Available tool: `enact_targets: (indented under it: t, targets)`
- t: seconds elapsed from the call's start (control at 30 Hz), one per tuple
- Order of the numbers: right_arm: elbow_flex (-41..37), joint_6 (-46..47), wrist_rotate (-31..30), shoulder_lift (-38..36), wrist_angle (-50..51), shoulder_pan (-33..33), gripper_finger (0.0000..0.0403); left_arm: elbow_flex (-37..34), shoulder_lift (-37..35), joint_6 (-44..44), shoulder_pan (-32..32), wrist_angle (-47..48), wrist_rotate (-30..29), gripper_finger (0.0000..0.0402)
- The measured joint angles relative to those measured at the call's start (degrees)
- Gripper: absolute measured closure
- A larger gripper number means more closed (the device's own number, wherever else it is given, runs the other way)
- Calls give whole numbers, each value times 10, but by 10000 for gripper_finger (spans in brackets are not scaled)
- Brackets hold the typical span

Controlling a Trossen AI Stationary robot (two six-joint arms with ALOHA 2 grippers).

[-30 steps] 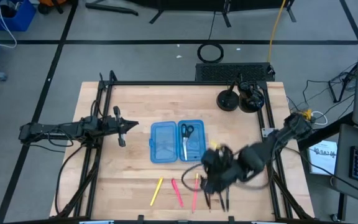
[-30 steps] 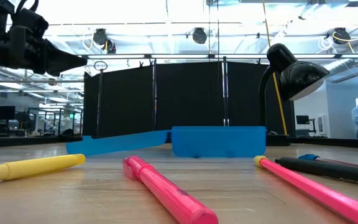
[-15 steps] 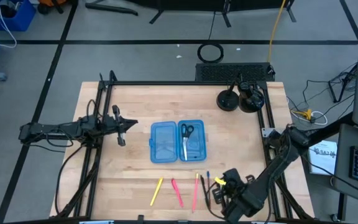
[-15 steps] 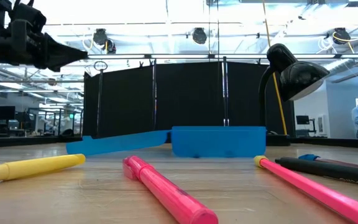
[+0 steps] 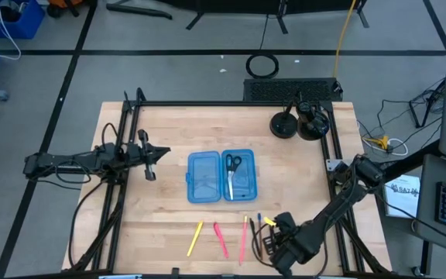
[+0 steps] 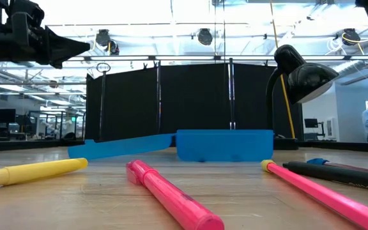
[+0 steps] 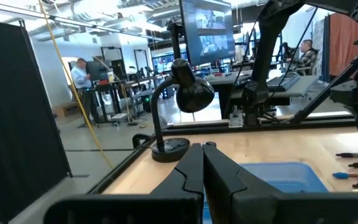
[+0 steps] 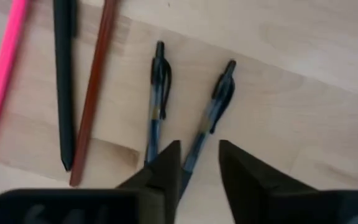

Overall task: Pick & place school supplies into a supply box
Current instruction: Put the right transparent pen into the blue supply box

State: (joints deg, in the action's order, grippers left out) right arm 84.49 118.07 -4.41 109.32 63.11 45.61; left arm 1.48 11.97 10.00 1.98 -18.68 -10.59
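The pencil case [image 5: 220,176] lies open and flat near the middle of the table [image 5: 169,128], its two light-blue halves side by side. The scissors [image 5: 231,163] rest in its right half, black handles toward the far edge. The left half looks bare.

Between the case and the near edge of the table, the rest of the supplies lie in a loose row: a yellow pen [image 5: 196,236], a pink marker [image 5: 221,239], a second, longer pink pen [image 5: 243,239], and beside that a blue-tipped pen [image 5: 259,222]. In the right wrist view more of the row shows: a black pencil [image 8: 64,81], a reddish-brown pencil [image 8: 94,87] and two dark clip pens [image 8: 158,93], all flat on the wood and close together without overlapping.

The right gripper [image 8: 199,163] hangs low over this row at the near right of the table. Its fingers [image 8: 166,168] stand apart, with one of the clip pens lying in line with the gap; nothing is held between them.

The left gripper [image 7: 202,163] waits above the left side of the table, well apart from the case, pointing across toward it. Its fingers are pressed together and hold nothing.

One black desk lamp stands at the far right corner of the table.
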Motion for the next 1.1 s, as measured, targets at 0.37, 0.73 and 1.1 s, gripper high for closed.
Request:
enact_targets:
  t: [0.37,0.73,1.1]
  targets:
    - [0,25,13,0,-5,-2,232,0,0,-2,0,6,0,396]
    - [-92,27,13,0,-120,-1,242,0,0,-2,0,6,0,396]
    - [-148,25,36,-3,-207,17,244,0,0,-5,0,6,0,396]
